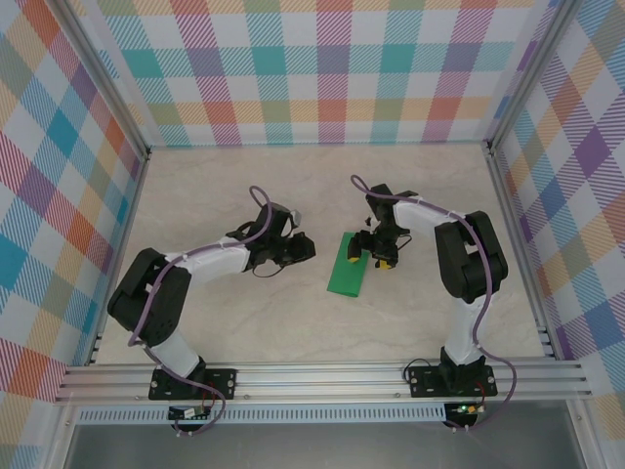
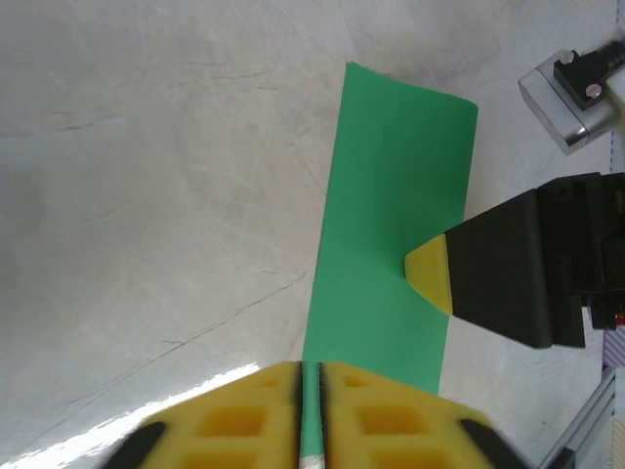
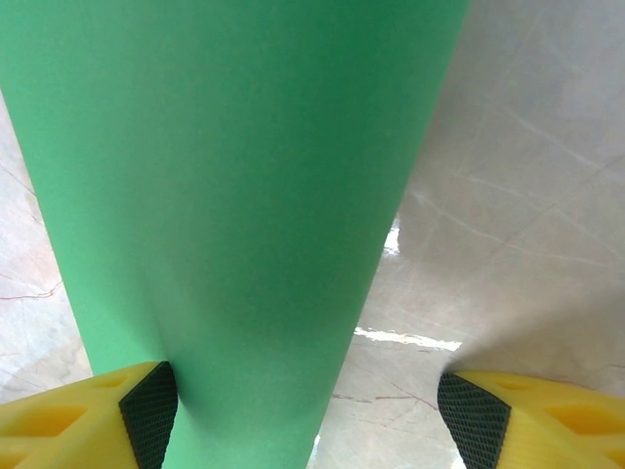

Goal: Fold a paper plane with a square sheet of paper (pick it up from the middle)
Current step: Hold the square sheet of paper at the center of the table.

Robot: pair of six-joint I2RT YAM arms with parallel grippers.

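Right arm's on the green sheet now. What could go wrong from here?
The right gripper is open with one finger on the square sheet of paper; closing could crumple it or shove it aside. The left gripper is shut and apart from the sheet, so nothing else holds it if it slides.

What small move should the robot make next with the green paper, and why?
Probably the right tool should press down and slide along the folded green paper. It is open with one fingertip resting at the paper's edge, the fold looks loose, and the shut left tool is apart.
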